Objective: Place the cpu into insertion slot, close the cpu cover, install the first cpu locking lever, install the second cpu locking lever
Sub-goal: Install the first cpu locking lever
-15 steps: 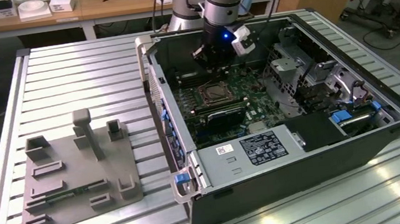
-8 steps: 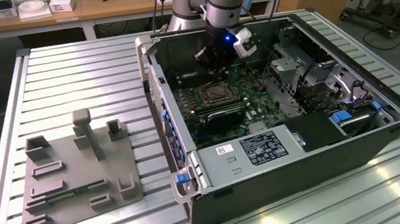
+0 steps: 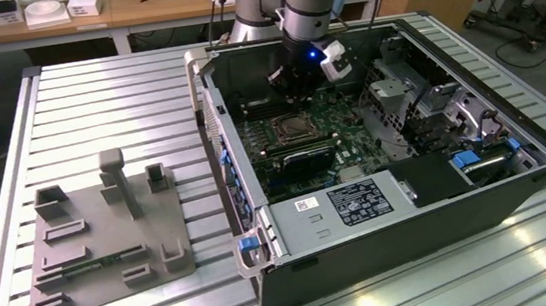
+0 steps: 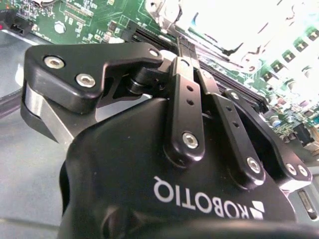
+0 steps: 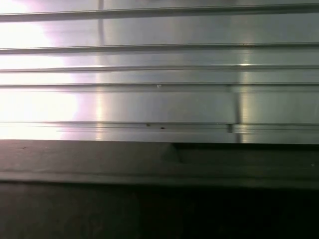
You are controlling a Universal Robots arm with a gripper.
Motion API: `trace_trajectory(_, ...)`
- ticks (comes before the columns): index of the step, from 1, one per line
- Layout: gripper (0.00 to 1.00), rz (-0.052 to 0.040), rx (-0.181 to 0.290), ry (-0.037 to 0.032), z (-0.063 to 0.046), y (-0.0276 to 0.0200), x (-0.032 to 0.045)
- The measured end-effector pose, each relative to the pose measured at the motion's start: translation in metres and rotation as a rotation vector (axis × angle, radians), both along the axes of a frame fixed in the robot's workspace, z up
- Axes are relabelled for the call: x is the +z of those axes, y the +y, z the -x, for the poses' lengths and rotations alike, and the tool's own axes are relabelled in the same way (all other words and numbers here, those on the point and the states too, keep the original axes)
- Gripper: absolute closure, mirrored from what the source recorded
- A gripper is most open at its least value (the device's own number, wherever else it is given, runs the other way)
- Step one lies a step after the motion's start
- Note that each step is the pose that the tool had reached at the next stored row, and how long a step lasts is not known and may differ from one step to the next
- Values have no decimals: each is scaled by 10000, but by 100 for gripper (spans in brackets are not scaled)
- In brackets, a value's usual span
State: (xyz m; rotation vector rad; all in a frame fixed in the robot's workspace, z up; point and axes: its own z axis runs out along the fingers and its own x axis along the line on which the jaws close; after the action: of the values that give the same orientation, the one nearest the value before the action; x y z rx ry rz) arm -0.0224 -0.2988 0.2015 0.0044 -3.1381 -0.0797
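Note:
In the exterior view my gripper hangs inside the open computer case, near its back wall. It is just above and behind the insertion slot, a square socket with a silvery rim on the green board. In the second wrist view the gripper's black body is in front, with the green board and a bright silvery metal patch past it. I cannot tell how the cpu cover lies on the socket. The cpu is hidden from me.
The case lies on a slatted aluminium table, whose slats also appear in the first wrist view. A grey fixture with posts stands at the exterior view's left. A grey drive cage and case walls hem in the board.

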Motion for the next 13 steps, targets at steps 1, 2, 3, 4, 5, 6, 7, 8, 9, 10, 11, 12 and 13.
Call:
trace_trajectory(1, 90, 0, -1, 0, -1, 0, -2)
trace_trajectory(2, 90, 3, -2, 2, 0, -1, -2)
trace_trajectory(3, 90, 1, 0, 0, -2, 0, -4)
trace_trajectory(4, 90, 3, 0, -1, -2, 0, -4)
trace_trajectory(5, 90, 3, 0, 0, -2, 0, -4)
trace_trajectory(6, 90, 4, 0, 0, -2, 0, -4)
trace_trajectory(7, 90, 4, 0, -1, -7, 2, -5)
trace_trajectory(8, 90, 8, 0, -1, -9, 1, -5)
trace_trajectory(9, 90, 10, 0, -1, -9, 1, -5)
trace_trajectory(10, 90, 12, 0, -1, -8, 1, -5)
trace_trajectory(11, 90, 14, 0, 0, -9, 1, -4)
trace_trajectory(12, 90, 14, 0, 0, -9, 1, -4)
trace_trajectory(13, 90, 14, 0, 0, -9, 1, -4)
